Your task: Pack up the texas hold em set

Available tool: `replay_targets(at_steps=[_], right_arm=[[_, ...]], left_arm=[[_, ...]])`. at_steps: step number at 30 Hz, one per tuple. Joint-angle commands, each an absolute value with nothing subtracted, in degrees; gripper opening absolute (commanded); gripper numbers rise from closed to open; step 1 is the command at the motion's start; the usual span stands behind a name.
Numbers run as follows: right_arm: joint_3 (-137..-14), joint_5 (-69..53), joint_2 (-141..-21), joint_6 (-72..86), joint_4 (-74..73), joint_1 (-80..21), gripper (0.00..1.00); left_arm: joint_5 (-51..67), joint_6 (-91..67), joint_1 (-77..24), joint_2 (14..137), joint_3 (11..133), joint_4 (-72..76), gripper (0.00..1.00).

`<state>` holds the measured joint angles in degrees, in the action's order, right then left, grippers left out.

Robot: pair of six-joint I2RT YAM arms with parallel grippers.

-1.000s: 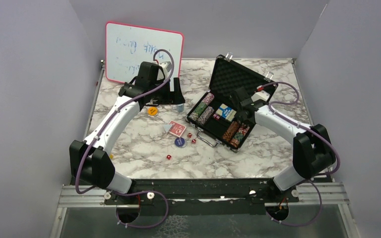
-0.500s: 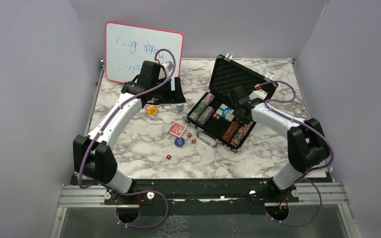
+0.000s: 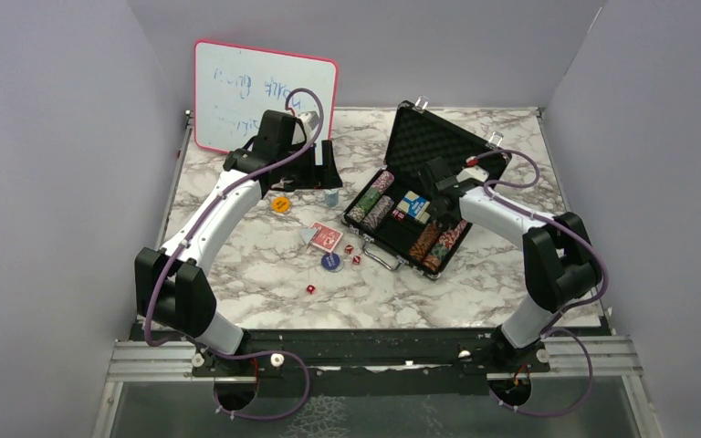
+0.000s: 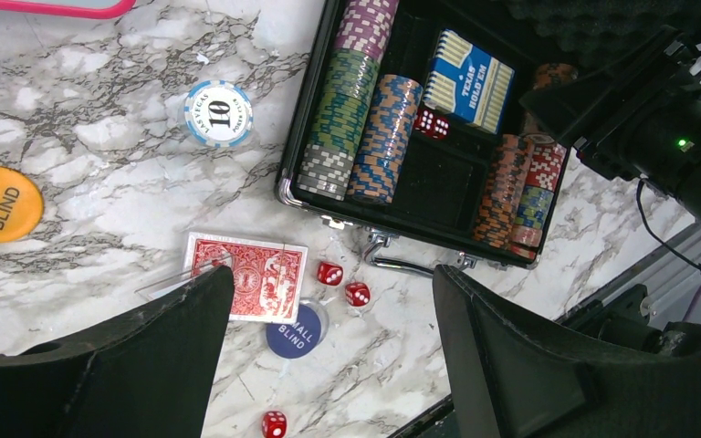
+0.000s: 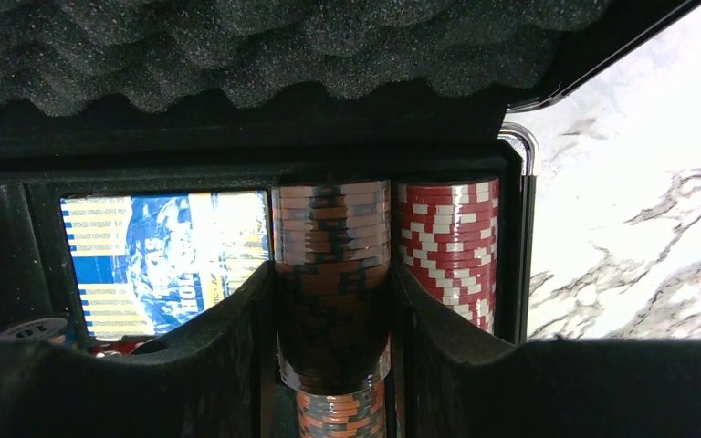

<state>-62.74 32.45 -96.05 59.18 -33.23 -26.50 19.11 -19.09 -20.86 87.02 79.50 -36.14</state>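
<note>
The whiteboard's point(image 3: 265, 96) writing is too faint to read. From the left wrist, a finger point(image 4: 137, 365) covers the cards' point(image 4: 260, 283) lower left corner. From the right wrist, fingers point(image 5: 210, 365) hide the chip stack's point(image 5: 333, 265) lower sides and part of the blue box point(image 5: 164, 251).

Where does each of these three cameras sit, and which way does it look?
Top external: high behind the arms, looking down on the marble table; both arms, left pincer and right pincer show.
Left wrist: on the left arm, looking down at the black case, red-backed card and dice; its open fingers frame the bottom.
Right wrist: on the right arm, looking down into the case; its fingers hug a brown chip stack.
Shared: top and left wrist both show the card; all show the case.
</note>
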Motion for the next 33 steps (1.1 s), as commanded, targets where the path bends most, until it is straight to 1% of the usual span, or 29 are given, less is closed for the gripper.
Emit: replay_targets(at_steps=[1,4,6,7,10,16,20,23,26,33], right_arm=[[-64.65,30.53,-97.41,60.91,-36.55,-26.10,0.34],[-65.82,30.05,-98.23,60.54,-37.87,-26.10,0.41],[-66.68,30.32,-98.22,60.89,-39.39,-26.10,0.52],[-66.93,30.63,-97.87,60.78,-39.80,-26.10,0.56],[-67.65,31.93,-96.33,60.46,-40.79,-26.10,0.65],[-68.93,33.42,-93.00,56.23,-39.69,-26.10,0.67],[-68.59,29.57,-90.11,49.30,-34.86,-26.10,0.66],[-66.62,21.47,-87.76,40.73,-27.77,-26.18,0.66],[-64.47,13.17,-86.38,35.68,-20.25,-26.48,0.65],[-59.87,-5.67,-86.06,29.68,-4.41,-27.75,0.64]], left_arm=[[20.61,-19.34,-20.96,86.92,80.33,-35.81,0.82],[20.65,-19.34,-20.98,86.94,80.18,-35.69,0.82],[20.66,-19.38,-20.93,87.04,80.16,-35.70,0.82],[20.63,-19.41,-20.92,87.14,80.23,-35.76,0.82],[20.57,-19.42,-20.92,87.58,80.54,-35.76,0.82],[20.06,-19.51,-20.96,88.06,80.95,-35.74,0.82],[17.70,-19.07,-20.92,87.99,80.05,-35.69,0.82],[14.33,-18.37,-20.92,87.68,78.62,-35.41,0.82],[10.67,-17.78,-20.86,86.57,75.39,-33.83,0.83],[11.02,-17.58,-20.96,88.45,65.12,-20.37,0.79]])
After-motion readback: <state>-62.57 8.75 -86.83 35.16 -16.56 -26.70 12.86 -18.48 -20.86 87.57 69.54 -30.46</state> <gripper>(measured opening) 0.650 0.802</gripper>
